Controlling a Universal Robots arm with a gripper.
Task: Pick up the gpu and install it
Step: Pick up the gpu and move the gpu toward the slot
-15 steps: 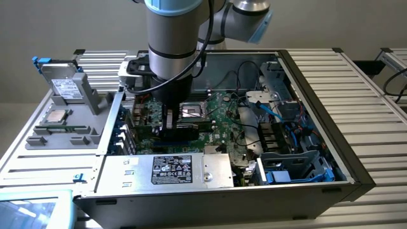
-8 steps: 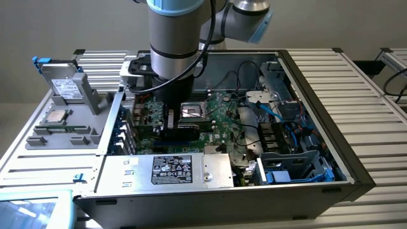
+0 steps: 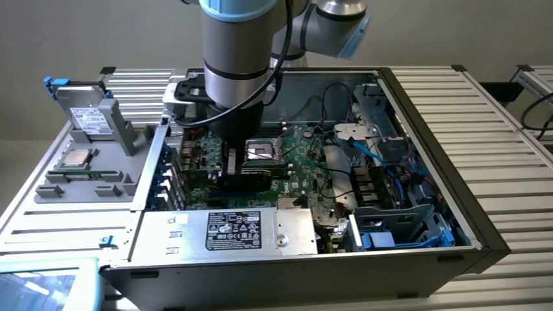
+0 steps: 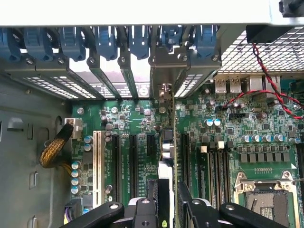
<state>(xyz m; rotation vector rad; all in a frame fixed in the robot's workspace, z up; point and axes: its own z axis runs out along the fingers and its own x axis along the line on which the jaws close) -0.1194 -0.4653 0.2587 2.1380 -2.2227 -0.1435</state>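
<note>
My gripper (image 3: 230, 168) reaches down into the open computer case (image 3: 432, 116), shut on the gpu (image 3: 259, 172). The wrist view looks along the card's edge: the gpu (image 4: 167, 147) stands upright between my two black fingers (image 4: 152, 192), with the gripper (image 4: 167, 198) clamped on its near end. Its far end, with a metal bracket (image 4: 164, 64), sits against the rear slot openings under the blue clips (image 4: 135, 40). The card is lined up over a black expansion slot of the green motherboard (image 4: 237, 123). I cannot tell whether its edge is seated in the slot.
Beside the card lie other black slots, a white slot (image 4: 97, 161) and the open CPU socket (image 4: 266, 199). The power supply (image 3: 233, 230) is at the case's rear. Red-and-black wires (image 4: 270, 80) and a yellow-sleeved cable (image 4: 54, 149) flank the board. A grey parts tray (image 3: 78, 168) stands outside.
</note>
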